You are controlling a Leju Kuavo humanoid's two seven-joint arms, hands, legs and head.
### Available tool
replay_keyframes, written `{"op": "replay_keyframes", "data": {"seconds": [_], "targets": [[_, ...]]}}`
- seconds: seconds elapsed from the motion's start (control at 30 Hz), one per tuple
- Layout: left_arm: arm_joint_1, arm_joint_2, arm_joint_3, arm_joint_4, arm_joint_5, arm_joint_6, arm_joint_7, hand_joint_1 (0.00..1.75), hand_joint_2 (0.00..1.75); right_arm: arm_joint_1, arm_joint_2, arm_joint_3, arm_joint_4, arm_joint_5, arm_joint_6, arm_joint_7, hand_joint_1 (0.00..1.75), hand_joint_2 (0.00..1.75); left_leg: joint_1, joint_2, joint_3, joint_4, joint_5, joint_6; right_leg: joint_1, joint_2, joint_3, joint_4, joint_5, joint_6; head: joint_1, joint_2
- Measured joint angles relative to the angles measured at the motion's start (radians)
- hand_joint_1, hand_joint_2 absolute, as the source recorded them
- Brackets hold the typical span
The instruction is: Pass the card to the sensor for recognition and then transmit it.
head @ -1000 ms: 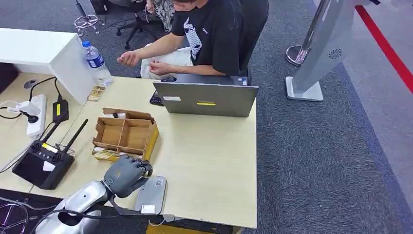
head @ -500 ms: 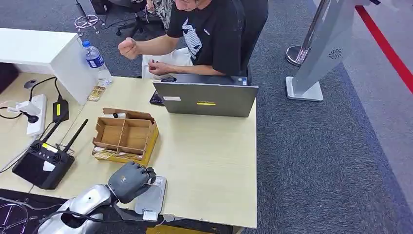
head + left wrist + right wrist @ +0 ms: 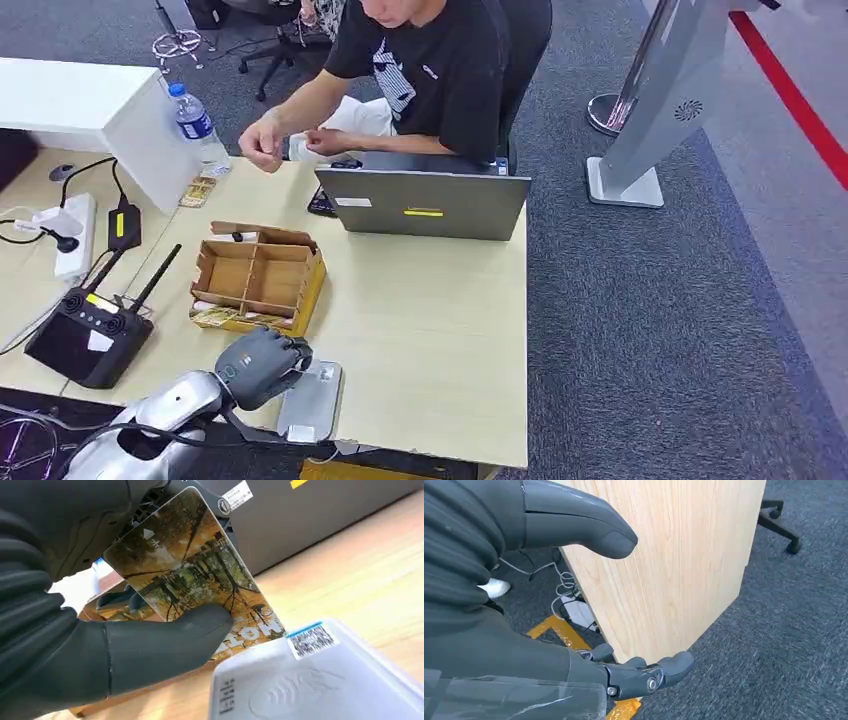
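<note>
Count: one card (image 3: 192, 577) in the left hand, one grey sensor pad (image 3: 312, 400), one cardboard divider box (image 3: 258, 276), one laptop (image 3: 425, 203), one water bottle (image 3: 197, 128), one black handheld controller (image 3: 88, 335), one person (image 3: 430, 70) seated behind the laptop.

Left hand (image 3: 258, 366): arm enters from the lower left of the head view, hand over the near table (image 3: 430, 330) edge, just beside the sensor pad's left side and in front of the divider box. In the left wrist view the thumb (image 3: 165, 640) presses on the printed face of the card, and the darker fingers back it from the other side, so the card is pinched and held. The card is tilted, its lower corner close above the sensor pad (image 3: 320, 680); whether it touches the pad cannot be told. The card shows a tree picture and partial lettering.

Right hand (image 3: 574, 605): seen in the right wrist view, hanging beside the table's wooden side panel, above dark carpet. Thumb and fingers are spread apart, holding nothing.

The person's hand (image 3: 262, 145) hovers over the far table corner, near the bottle.
</note>
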Motion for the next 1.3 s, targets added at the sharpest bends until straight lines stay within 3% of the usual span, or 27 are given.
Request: {"op": "replay_keyframes", "data": {"seconds": [0.27, 0.33, 0.47, 0.6, 0.83, 1.27, 1.3], "targets": [[-0.017, 0.000, 0.000, 0.000, 0.009, 0.015, 0.003, 1.75, 1.75, 0.000, 0.000, 0.000, 0.000, 0.001, 0.000, 0.000, 0.00, 1.75, 0.000, 0.000, 0.000, 0.000, 0.000, 0.000, 0.000, 0.000, 0.000, 0.000, 0.000, 0.000, 0.000, 0.000], [-0.028, -0.008, 0.005, 0.000, 0.010, 0.101, 0.008, 1.75, 1.75, 0.000, 0.000, 0.000, 0.000, 0.006, 0.000, -0.002, 0.00, 1.75, 0.000, 0.000, 0.000, 0.000, 0.000, 0.000, 0.000, 0.000, 0.000, 0.000, 0.000, 0.000, 0.000, 0.000], [-0.075, -0.080, 0.057, 0.000, 0.002, 0.304, 0.046, 1.75, 1.75, -0.002, 0.000, 0.000, 0.000, 0.022, -0.007, -0.003, 0.00, 1.75, 0.000, -0.001, 0.000, 0.000, 0.001, 0.001, 0.000, -0.002, 0.001, 0.000, 0.001, 0.001, 0.001, 0.000], [-0.137, -0.131, 0.155, 0.000, 0.053, 0.411, 0.043, 1.75, 1.75, -0.006, 0.001, 0.003, 0.000, 0.045, -0.028, 0.002, 0.00, 1.75, 0.000, -0.001, 0.000, 0.000, 0.002, 0.002, 0.000, -0.001, 0.000, 0.000, 0.002, 0.001, 0.000, 0.000], [-0.218, -0.194, 0.292, 0.025, 0.084, 0.430, 0.015, 1.75, 1.75, -0.021, 0.003, 0.018, 0.002, 0.055, -0.045, 0.010, 0.00, 1.75, 0.000, -0.001, 0.000, 0.000, 0.003, 0.001, 0.000, -0.001, 0.000, 0.000, 0.002, 0.001, 0.000, 0.000], [-0.225, -0.248, 0.327, 0.056, 0.068, 0.460, 0.004, 1.75, 1.75, -0.027, 0.006, 0.026, 0.003, 0.055, -0.043, 0.010, 0.00, 1.75, 0.000, -0.001, -0.001, 0.000, 0.003, 0.001, 0.000, -0.001, 0.000, 0.000, 0.002, 0.001, 0.000, 0.000], [-0.225, -0.249, 0.328, 0.058, 0.068, 0.462, 0.004, 1.05, 1.75, -0.027, 0.006, 0.026, 0.003, 0.055, -0.043, 0.010, 0.00, 1.75, 0.000, -0.001, -0.001, 0.000, 0.003, 0.001, 0.000, -0.001, 0.000, 0.000, 0.002, 0.001, 0.000, 0.000]]}}
